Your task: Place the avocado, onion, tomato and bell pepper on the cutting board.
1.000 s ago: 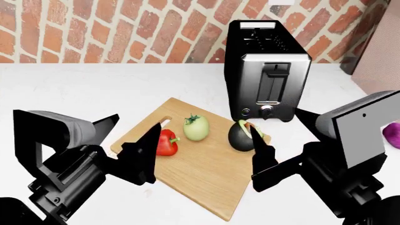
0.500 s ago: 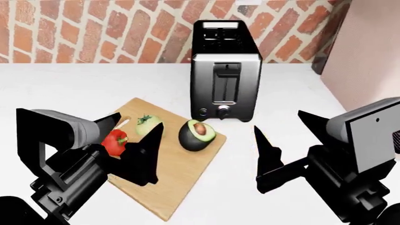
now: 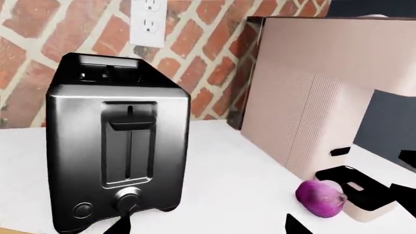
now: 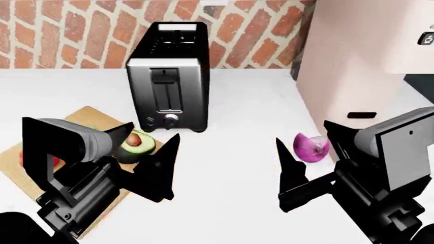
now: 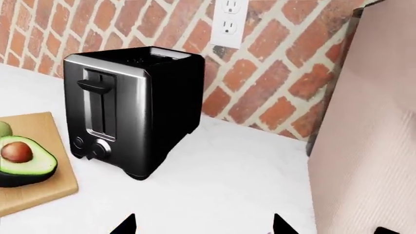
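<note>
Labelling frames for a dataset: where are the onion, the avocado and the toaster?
onion (image 4: pixel 310 147), head view, on its purple cut face.
avocado (image 5: pixel 23 161), right wrist view, on the pale flesh beside the pit.
toaster (image 4: pixel 166 96), head view, on its front panel.

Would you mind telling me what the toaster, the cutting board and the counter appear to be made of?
Toaster: seemingly brushed metal front with glossy black, probably plastic, sides; it shows soft reflections. Cutting board: light wood, matte, with faint grain. Counter: smooth white surface, possibly laminate or stone; no pattern to tell which.

Can't read any text from my end. The toaster (image 4: pixel 168 81) has no brand or numbers showing.
</note>
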`<state>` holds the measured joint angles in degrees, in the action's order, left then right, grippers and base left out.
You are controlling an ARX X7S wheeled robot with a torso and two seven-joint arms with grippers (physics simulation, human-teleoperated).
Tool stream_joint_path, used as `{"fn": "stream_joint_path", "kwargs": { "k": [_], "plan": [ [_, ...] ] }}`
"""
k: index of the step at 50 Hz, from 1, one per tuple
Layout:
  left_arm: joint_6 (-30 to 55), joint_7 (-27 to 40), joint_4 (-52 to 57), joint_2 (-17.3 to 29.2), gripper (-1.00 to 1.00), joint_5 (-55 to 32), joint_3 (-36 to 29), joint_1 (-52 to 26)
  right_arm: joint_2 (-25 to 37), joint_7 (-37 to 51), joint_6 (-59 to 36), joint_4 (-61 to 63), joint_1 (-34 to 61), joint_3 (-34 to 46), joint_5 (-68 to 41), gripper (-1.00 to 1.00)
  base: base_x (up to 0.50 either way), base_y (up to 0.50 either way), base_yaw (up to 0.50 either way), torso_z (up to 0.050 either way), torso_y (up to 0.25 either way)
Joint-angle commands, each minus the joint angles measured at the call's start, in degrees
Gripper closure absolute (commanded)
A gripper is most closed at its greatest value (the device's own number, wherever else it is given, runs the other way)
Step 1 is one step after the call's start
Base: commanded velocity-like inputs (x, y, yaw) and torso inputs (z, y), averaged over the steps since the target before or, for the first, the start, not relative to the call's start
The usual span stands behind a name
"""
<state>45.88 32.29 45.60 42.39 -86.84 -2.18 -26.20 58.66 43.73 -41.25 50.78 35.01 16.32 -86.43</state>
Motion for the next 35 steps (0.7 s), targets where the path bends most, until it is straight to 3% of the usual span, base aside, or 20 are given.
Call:
{"fn": "stream_joint_path", "kwargs": {
  "k": [1,13,27,35],
  "plan": [
    [-0.2,-0.2,0.0,-0.3,-1.00,0.0,-0.4,0.3,-0.4,-0.4,-0.3,-0.4,0.2,0.5,0.5,-1.00,0.00,-0.50,0.00,0.000,0.000],
    [-0.7,0.4,1.0,0.7,-1.00,-1.2,0.3,1.0,-0.8,0.0,-0.8,-0.4,1.1,0.9,0.3,-1.00,0.00,-0.46,0.00,0.000,0.000],
    [-1.3,-0.3,1.3,0.7,-1.00,-0.1,0.7,2.3,-1.8,0.8,-3.1,-0.6,2.2,3.1,1.2,-1.00,0.00,0.00,0.00,0.000,0.000],
    [-1.4,-0.5,1.0,0.7,-1.00,0.2,0.5,2.4,-2.1,1.0,-8.0,-2.0,7.8,5.7,0.2,-1.00,0.00,0.00,0.00,0.000,0.000]
  ]
}}
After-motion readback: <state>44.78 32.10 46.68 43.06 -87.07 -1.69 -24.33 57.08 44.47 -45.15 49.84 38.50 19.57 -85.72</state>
